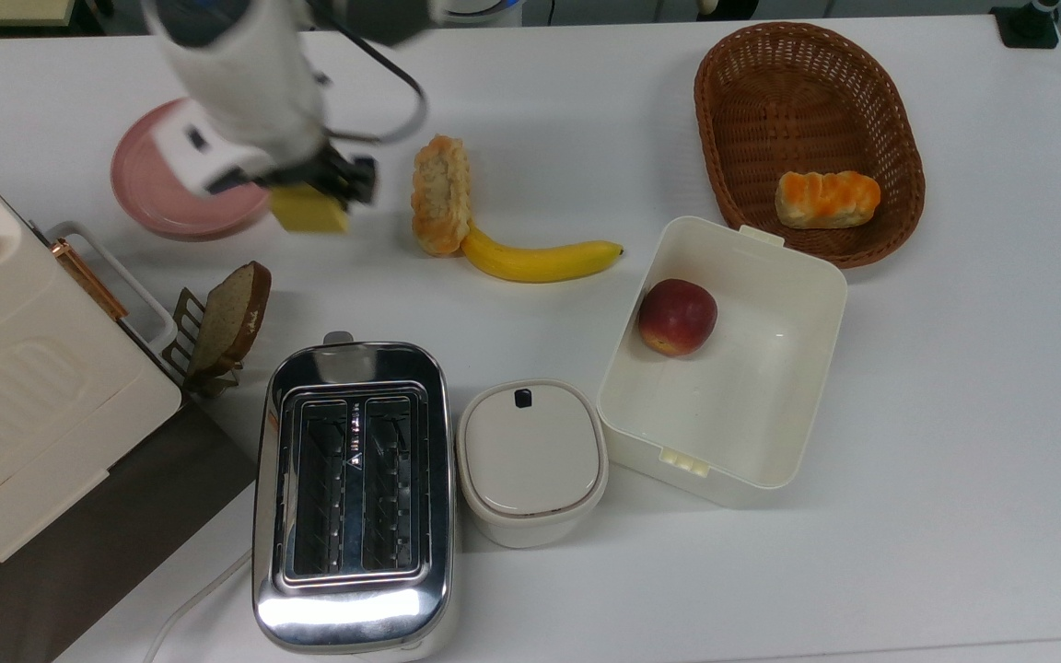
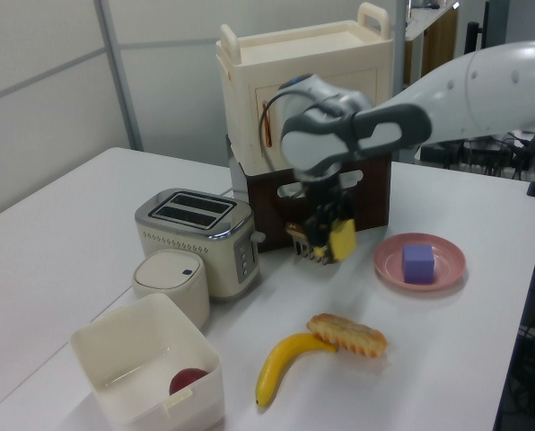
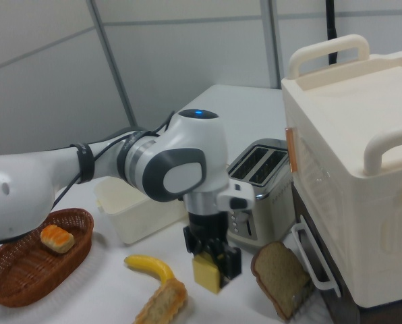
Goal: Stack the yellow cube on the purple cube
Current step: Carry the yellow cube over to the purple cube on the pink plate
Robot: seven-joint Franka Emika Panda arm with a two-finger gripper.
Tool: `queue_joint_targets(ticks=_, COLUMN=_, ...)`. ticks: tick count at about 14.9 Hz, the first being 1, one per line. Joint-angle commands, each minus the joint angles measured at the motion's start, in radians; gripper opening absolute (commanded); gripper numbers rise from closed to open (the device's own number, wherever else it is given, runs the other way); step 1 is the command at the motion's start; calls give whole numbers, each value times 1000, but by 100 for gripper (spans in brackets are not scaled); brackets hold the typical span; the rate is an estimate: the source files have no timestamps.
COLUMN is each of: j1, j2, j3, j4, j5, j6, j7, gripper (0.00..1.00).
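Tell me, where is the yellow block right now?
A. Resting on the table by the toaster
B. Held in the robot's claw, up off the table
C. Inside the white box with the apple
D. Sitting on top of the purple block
B: the gripper is shut on the yellow block, which hangs above the table, short of the purple block on the pink plate.
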Motion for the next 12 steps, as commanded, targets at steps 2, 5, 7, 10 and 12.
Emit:
queue_joint_targets(ticks=2, j1=2, j2=-8, j3=-131, j4=-67, j5=16, j6=-1, j7=-221, gripper=4)
queue_joint_targets(ticks=5, j1=1, j2=-8, j3=-185, j4=-124, j5=10, j6=5, j7=-338, gripper=5)
queue_joint_targets(ticks=7, j1=-1, j2=-9, j3=-199, j4=-132, j5=10, j6=7, j7=-368, gripper=5)
queue_joint_targets(ticks=10, j1=1, j2=-28, j3=-232, j4=-139, j5=8, j6=-9, j7=-433, gripper=5)
queue_joint_targets(ticks=12, j1=-1, j2=-35, j3=-249, j4=-152, j5=8, j6=-19, j7=-468, gripper=7)
